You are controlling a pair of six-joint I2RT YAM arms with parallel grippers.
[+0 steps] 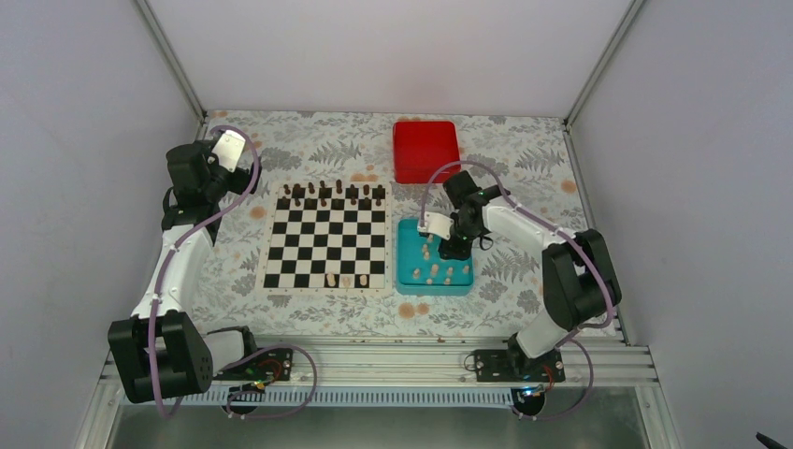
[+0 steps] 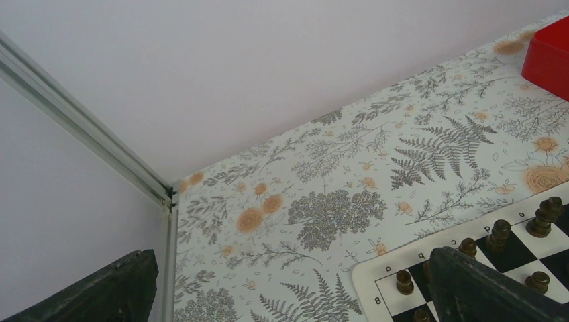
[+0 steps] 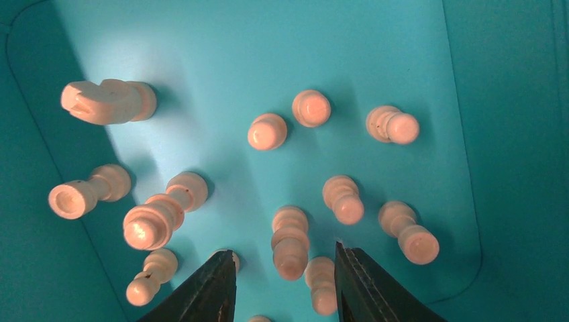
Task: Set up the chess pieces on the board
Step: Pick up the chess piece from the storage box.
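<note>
My right gripper (image 1: 455, 251) hangs low inside the teal tray (image 1: 432, 289), over the pale chess pieces (image 1: 435, 271). In the right wrist view its jaws (image 3: 283, 258) stand open on either side of one upright pale piece (image 3: 290, 235) without touching it. Several more pale pieces stand around it, and a knight (image 3: 107, 100) lies at the upper left. The board (image 1: 326, 245) carries dark chessmen (image 1: 323, 195) on its far rows and three pale pieces (image 1: 330, 280) on its near row. My left gripper (image 1: 227, 152) is open and empty above the table's far left corner.
A red box (image 1: 425, 150) stands behind the tray, also seen in the left wrist view (image 2: 550, 57). That view shows the board's corner (image 2: 382, 275) with dark chessmen (image 2: 500, 233), and the enclosure's frame post (image 2: 80, 121) close on the left.
</note>
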